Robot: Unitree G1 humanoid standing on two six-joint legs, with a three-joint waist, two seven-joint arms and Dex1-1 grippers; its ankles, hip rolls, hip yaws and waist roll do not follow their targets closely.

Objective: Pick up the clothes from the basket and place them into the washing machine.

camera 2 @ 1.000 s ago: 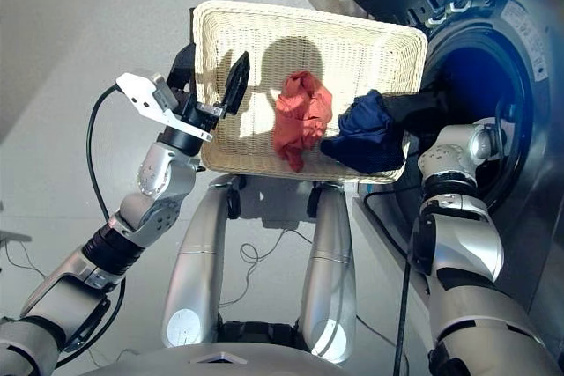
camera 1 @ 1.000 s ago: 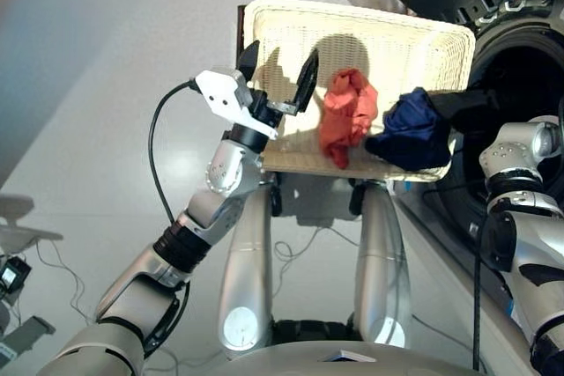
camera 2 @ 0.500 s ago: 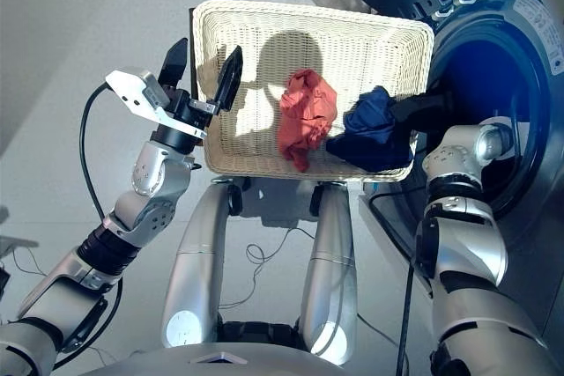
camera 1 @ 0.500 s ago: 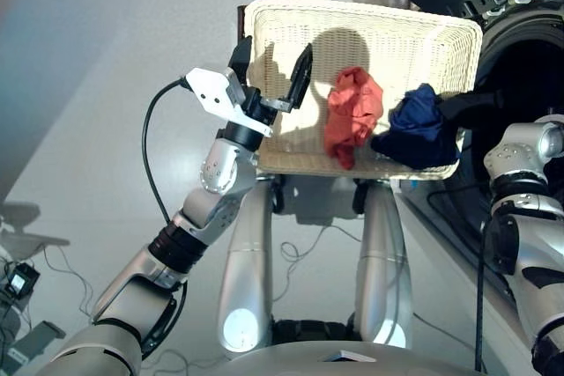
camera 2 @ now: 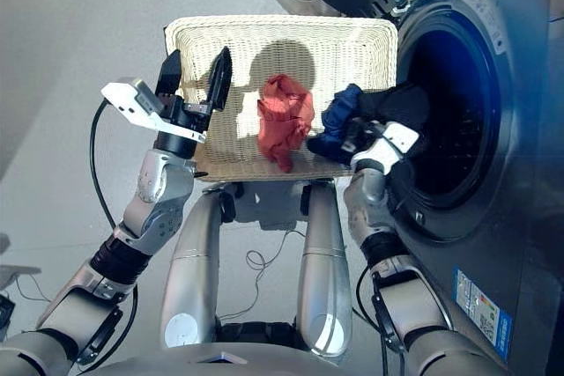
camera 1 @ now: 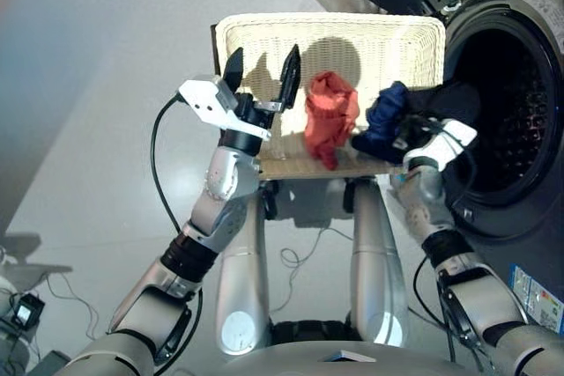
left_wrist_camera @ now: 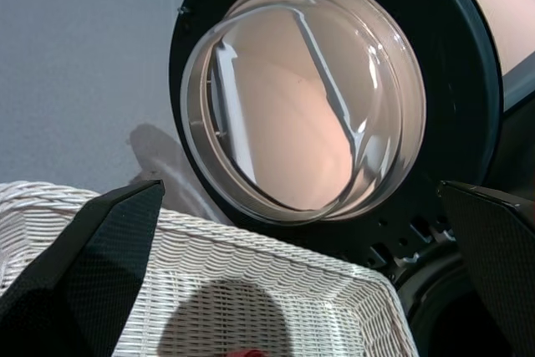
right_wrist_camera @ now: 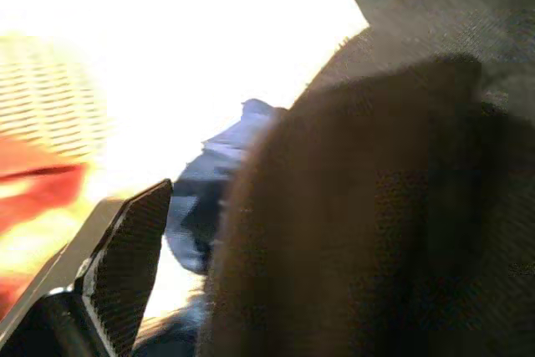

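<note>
The cream wicker basket (camera 1: 352, 41) lies in front of me, beside the washing machine (camera 1: 529, 200) with its open drum (camera 1: 507, 103). In the basket are an orange-red garment (camera 1: 329, 121) and, to its right, a dark navy one (camera 1: 383, 116). A black garment (camera 1: 451, 99) hangs over the basket's right rim toward the drum. My right gripper (camera 1: 412, 129) is at the navy and black clothes; in its wrist view the dark cloth (right_wrist_camera: 401, 165) fills most of the picture. My left gripper (camera 1: 262, 72) is open and empty above the basket's left edge.
The machine's round glass door (left_wrist_camera: 309, 98) stands open beyond the basket's far rim. A blue sticker (camera 1: 538, 292) sits low on the machine front. Cables and a small device (camera 1: 22, 310) lie on the grey floor at the lower left.
The view has swung right toward the machine. My right forearm now rises from below to the black garment, where before it rose to the drum opening. The left arm holds its pose.
</note>
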